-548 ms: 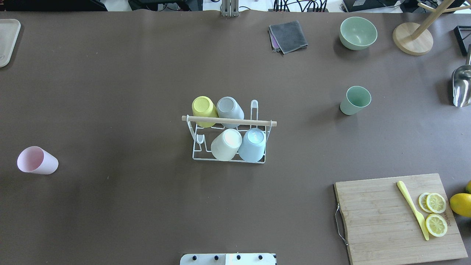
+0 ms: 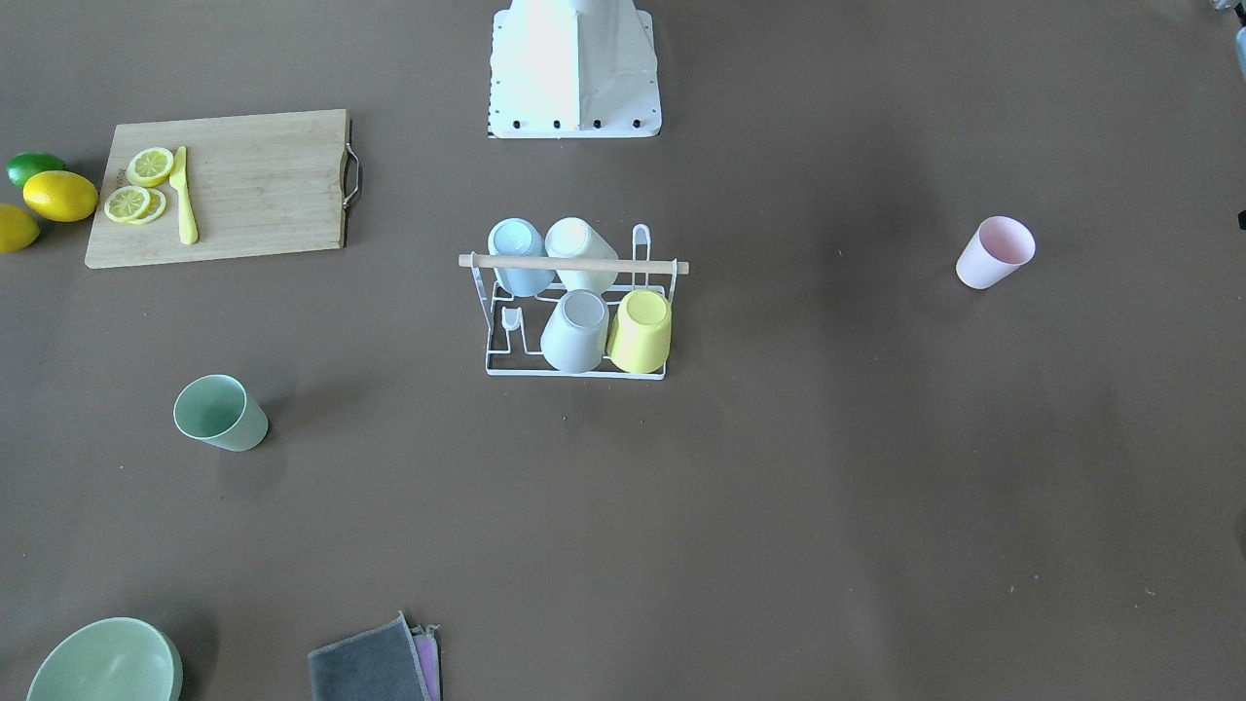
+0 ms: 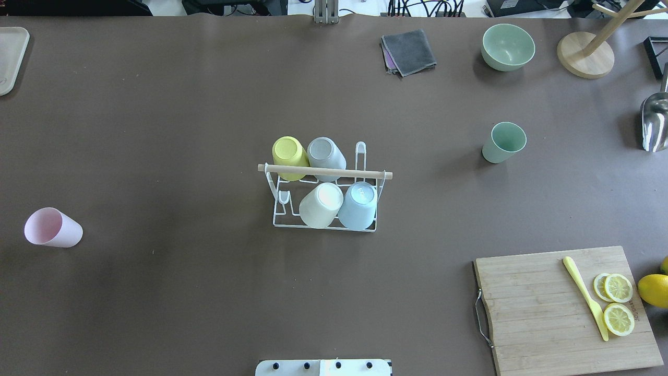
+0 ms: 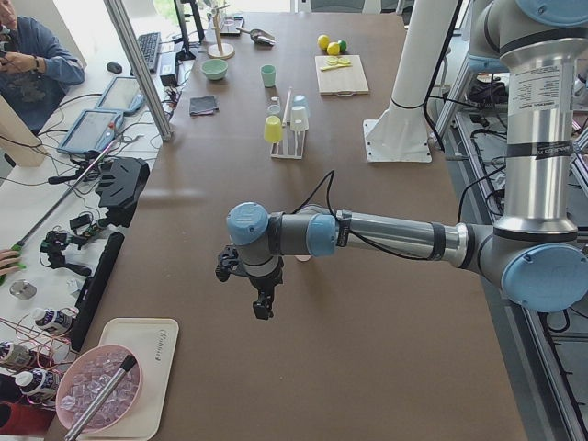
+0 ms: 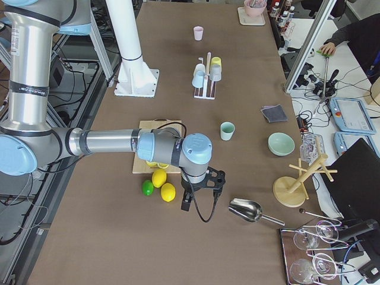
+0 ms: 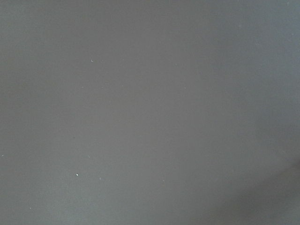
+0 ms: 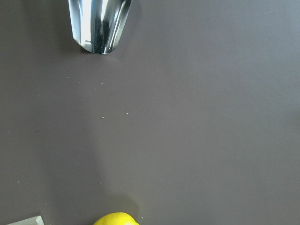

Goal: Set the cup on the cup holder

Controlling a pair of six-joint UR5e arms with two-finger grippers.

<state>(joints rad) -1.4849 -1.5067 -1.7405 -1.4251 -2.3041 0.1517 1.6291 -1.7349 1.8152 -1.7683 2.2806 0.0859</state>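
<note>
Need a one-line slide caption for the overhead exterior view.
Cup holder with four upturned cups; pink cup and green cup stand loose either side.

left tool (image 4: 263,310) | right tool (image 5: 185,206) | side views only, jaw state seemingly unreadable

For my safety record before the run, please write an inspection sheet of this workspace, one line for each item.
Surface: brown cover, small specks, no spill seen.
Job's things: rack at centre holds four upturned cups, two prongs free; pink cup and green cup stand apart on the cover.
Clutter: bowl, cloth, board with knife and lemon slices, lemons, scoop, wooden stand, tray.
Grippers: left gripper over the cover, right gripper between lemons and scoop; open or shut cannot be told.
Cables: a black cable at each wrist; more cables beyond the far edge.
Surroundings: a person and tablets at the side bench.
</note>
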